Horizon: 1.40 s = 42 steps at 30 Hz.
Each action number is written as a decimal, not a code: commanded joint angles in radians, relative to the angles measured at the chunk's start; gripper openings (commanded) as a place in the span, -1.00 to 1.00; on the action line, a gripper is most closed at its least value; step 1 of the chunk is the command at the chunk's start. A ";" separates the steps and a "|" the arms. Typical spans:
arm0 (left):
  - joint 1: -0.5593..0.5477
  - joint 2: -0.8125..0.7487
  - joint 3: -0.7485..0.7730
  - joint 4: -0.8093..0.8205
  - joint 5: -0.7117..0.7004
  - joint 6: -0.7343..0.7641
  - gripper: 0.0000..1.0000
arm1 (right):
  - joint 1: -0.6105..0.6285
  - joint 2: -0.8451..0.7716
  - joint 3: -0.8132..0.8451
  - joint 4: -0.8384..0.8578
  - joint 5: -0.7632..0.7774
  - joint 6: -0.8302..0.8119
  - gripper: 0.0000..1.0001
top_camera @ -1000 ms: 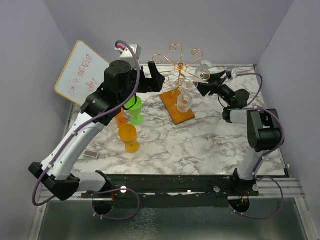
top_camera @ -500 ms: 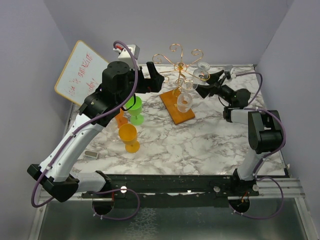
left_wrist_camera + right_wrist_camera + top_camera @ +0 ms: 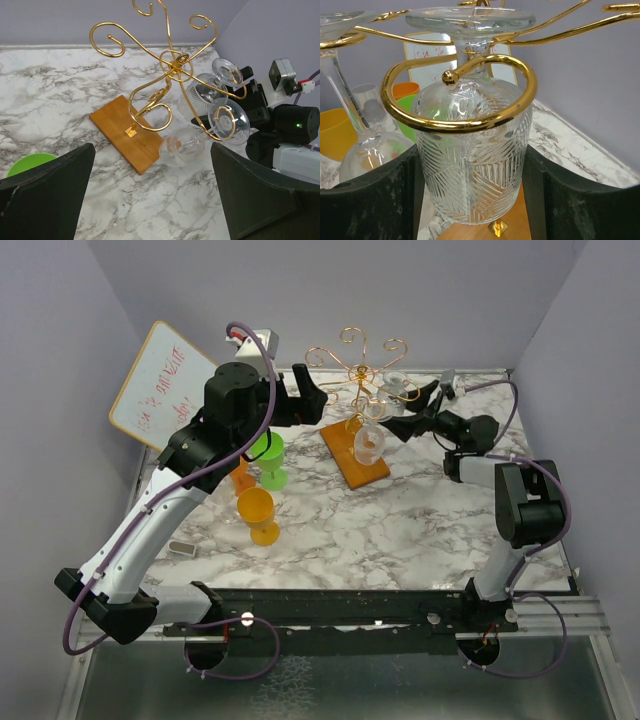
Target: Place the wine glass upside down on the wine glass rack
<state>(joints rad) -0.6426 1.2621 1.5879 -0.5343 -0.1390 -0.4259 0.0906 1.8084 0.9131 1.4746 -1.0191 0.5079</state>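
Note:
The wine glass rack (image 3: 355,370) is gold wire on an orange-brown wooden base (image 3: 356,455) at the back centre. My right gripper (image 3: 400,408) is shut on a clear patterned wine glass (image 3: 393,390), held upside down. In the right wrist view the glass (image 3: 472,160) sits between my fingers (image 3: 580,195). Its stem stands behind a gold curl (image 3: 465,122), with its foot above the wire. A second clear glass (image 3: 368,440) hangs upside down on the rack. My left gripper (image 3: 310,390) is open and empty, raised to the left of the rack (image 3: 172,62).
A green cup (image 3: 268,455), an orange cup (image 3: 257,512) and another orange one (image 3: 241,476) stand left of the base. A white board with red writing (image 3: 160,385) leans at the back left. A small grey piece (image 3: 182,549) lies near the front left.
My right gripper has carried the patterned glass to the left, in among the rack's curls. The left arm has hardly moved.

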 commanded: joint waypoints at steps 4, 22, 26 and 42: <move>0.005 -0.030 -0.022 -0.007 -0.011 -0.002 0.98 | 0.002 -0.092 -0.069 0.282 0.001 -0.032 -0.99; 0.004 -0.052 -0.044 -0.007 -0.024 0.000 0.98 | 0.002 -0.202 -0.238 0.279 0.215 -0.123 -0.97; 0.005 -0.052 -0.050 -0.007 -0.025 -0.002 0.98 | 0.002 -0.200 -0.259 0.279 0.295 -0.139 -0.92; 0.006 -0.062 -0.059 -0.007 -0.033 0.003 0.98 | 0.002 -0.214 -0.266 0.248 0.404 -0.124 -0.81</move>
<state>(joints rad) -0.6426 1.2285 1.5455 -0.5350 -0.1471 -0.4259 0.0944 1.6394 0.6514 1.4887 -0.7010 0.3912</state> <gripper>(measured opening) 0.988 0.701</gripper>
